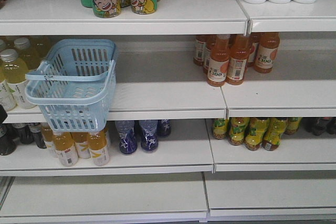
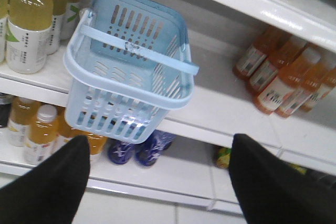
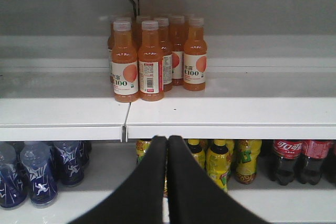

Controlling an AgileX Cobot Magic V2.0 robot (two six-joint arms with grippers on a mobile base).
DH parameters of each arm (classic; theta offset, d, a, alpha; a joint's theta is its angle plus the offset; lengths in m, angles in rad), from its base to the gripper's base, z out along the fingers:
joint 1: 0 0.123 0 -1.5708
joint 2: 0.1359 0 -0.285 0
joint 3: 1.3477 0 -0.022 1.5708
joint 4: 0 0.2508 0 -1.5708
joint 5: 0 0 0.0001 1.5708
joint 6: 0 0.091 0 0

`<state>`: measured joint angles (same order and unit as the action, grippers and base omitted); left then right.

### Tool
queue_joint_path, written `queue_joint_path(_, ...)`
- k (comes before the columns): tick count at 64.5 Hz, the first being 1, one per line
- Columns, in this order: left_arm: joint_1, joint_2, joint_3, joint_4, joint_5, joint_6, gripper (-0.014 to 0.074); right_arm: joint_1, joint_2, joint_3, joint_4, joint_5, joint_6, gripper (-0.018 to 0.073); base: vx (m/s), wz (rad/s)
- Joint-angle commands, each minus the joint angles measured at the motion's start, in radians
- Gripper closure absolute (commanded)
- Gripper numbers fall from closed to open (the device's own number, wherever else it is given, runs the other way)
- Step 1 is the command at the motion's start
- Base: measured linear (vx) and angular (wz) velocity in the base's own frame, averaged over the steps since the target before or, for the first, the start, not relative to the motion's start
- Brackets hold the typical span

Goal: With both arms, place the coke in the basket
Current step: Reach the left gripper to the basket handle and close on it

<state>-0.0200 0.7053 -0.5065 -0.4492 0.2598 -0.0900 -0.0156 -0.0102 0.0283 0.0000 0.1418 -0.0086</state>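
Left wrist-mounted: basket [image 2: 128, 98] lies beyond spread left tool [image 2: 160, 140], apparently apart.

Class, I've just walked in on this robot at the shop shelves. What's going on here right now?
Nothing is held yet. The left pincer is open, facing the light blue basket, which sits on the middle shelf and juts over its front edge. The right pincer is shut and empty, facing orange C100 bottles. Lower down stand dark cola bottles. The slim red coke is not in view.
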Motion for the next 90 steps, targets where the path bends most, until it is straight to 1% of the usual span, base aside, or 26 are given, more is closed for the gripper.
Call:
queue_joint_path(1,-0.003,0.045,-0.035,-0.196,-0.160,-0.001,0.0058,-0.006,-0.018,0.011,-0.007,-0.079,-0.005,0.0568,0.00,0.00)
queue_joint_path(4,-0.003,0.068,-0.035,-0.287,-0.204,-0.001,0.0058,-0.006,-0.018,0.011,-0.007,-0.079,-0.005,0.0568,0.00,0.00)
queue_joint_path(7,-0.003,0.098,-0.035,-0.408,-0.243,-0.001,0.0058,-0.006,-0.018,0.011,-0.007,-0.079,-0.005,0.0568,0.00,0.00)
queue_joint_path(9,-0.003,0.114,-0.035,-0.467,-0.260,-0.001,0.0058,-0.006,-0.018,0.011,-0.007,-0.079,-0.005,0.0568,0.00,0.00)
queue_joint_path(10,-0.003,0.126,-0.035,-0.510,-0.274,-0.001,0.0058,-0.006,-0.018,0.011,-0.007,-0.079,-0.005,0.0568,0.00,0.00)
queue_joint_path(14,-0.003,0.162,-0.037,-0.618,-0.299,-0.001,0.0058,-0.006,-0.018,0.011,-0.007,-0.079,-0.005,0.0568,0.00,0.00)
queue_joint_path(20,-0.003,0.227,-0.060,-0.715,-0.292,0.000,0.0058,-0.006,-0.018,0.011,-0.007,-0.079,-0.005,0.0568,0.00,0.00)
queue_joint_path(33,-0.003,0.391,-0.182,-0.788,-0.199,0.000,0.0058,-0.006,-0.018,0.011,-0.007,-0.079,-0.005,0.0568,0.00,0.00)
queue_joint_path(38,-0.003,0.454,-0.227,-0.839,-0.165,-0.002,0.0058,-0.006,-0.018,0.011,-0.007,-0.079,-0.005,0.0568,0.00,0.00)
queue_joint_path(46,-0.003,0.557,-0.280,-0.966,-0.104,-0.001,0.0059,-0.006,-0.018,0.011,-0.007,-0.079,-0.005,0.0568,0.00,0.00)
queue_joint_path(58,-0.003,0.679,-0.321,-1.089,-0.062,0.002,0.0091,-0.006,-0.018,0.011,-0.007,-0.079,-0.005,0.0568,0.00,0.00)
queue_joint_path(64,-0.003,0.723,-0.347,-1.114,-0.038,0.002,0.0117,-0.006,-0.018,0.011,-0.007,-0.079,-0.005,0.0568,0.00,0.00)
queue_joint_path(76,-0.002,0.784,-0.417,-1.122,-0.006,0.002,0.0166,-0.006,-0.018,0.011,-0.007,-0.079,-0.005,0.0568,0.00,0.00)
queue_joint_path(80,-0.002,0.793,-0.436,-1.122,-0.010,0.002,0.0175,-0.006,-0.018,0.011,-0.007,-0.079,-0.005,0.0568,0.00,0.00)
queue_joint_path(90,-0.002,0.814,-0.478,-1.122,-0.065,0.002,0.0179,-0.006,-0.018,0.011,-0.007,-0.079,-0.005,0.0568,0.00,0.00)
